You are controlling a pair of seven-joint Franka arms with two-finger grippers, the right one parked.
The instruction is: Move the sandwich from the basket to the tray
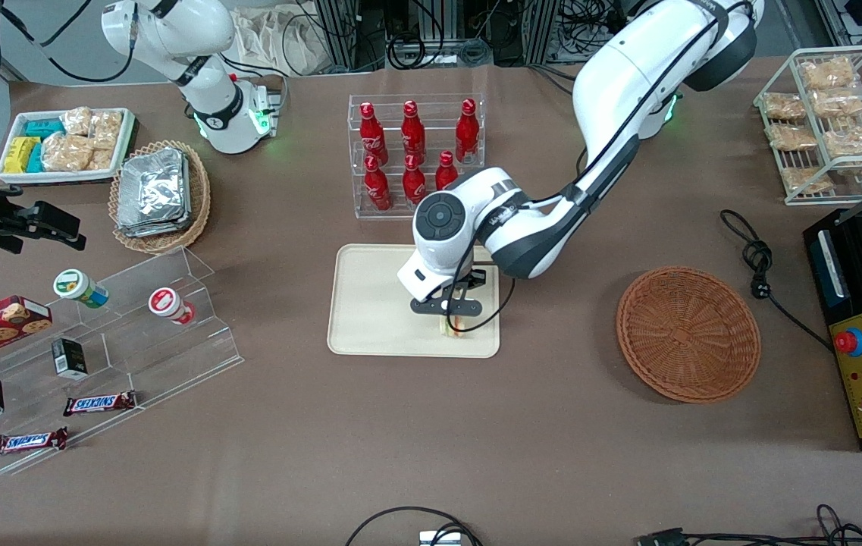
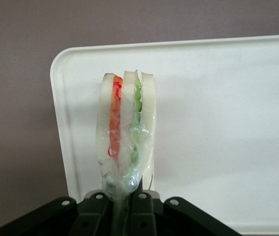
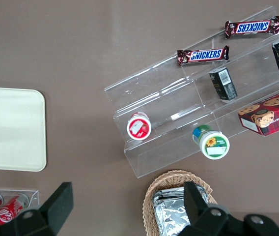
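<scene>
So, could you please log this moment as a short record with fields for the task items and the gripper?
sandwich: wrapped wedge, held by one end, over the tray near one of its corners; cannot tell whether it touches the tray
tray: cream, rectangular, nearer the front camera than the bottle rack
basket: reddish-brown wicker, nothing in it, beside the tray toward the working arm's end
gripper: over the tray, jaws shut on the sandwich

The gripper [image 1: 455, 315] is positioned over the tray [image 1: 370, 318], above the tray half nearer the basket, with the sandwich [image 1: 452, 326] partly visible beneath it, and the basket [image 1: 688, 334] lies well apart from the tray toward the working arm's end.
</scene>
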